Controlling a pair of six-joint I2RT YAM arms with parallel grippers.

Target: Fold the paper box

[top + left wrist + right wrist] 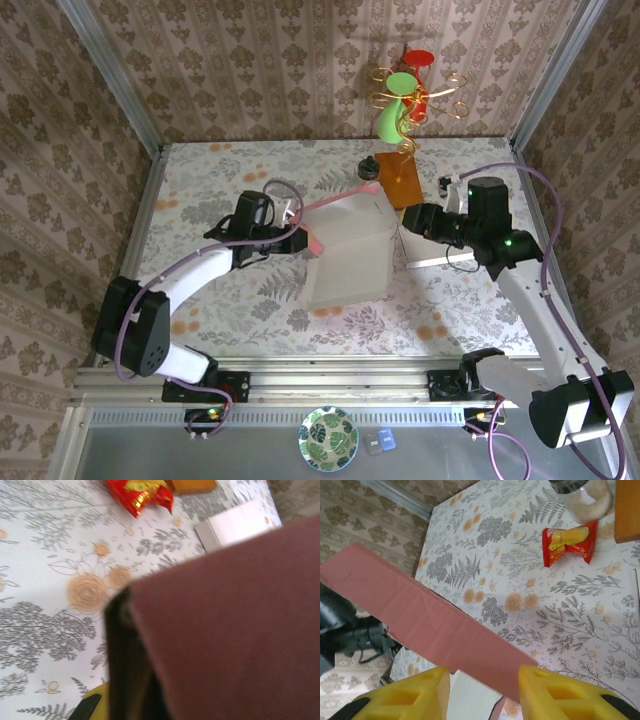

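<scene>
While pinching paper box (345,255) upright mid-table with left gripper (300,240) clamped on its left edge, looks like closing half-open right gripper (482,676), just right of box, over pink flap (430,625) lying lengthwise across its jaws.

No lettering is legible, even on the red packet (570,542).

Mid-table, paper box (345,255); block (400,183) and snack packet (570,542) behind it
</scene>
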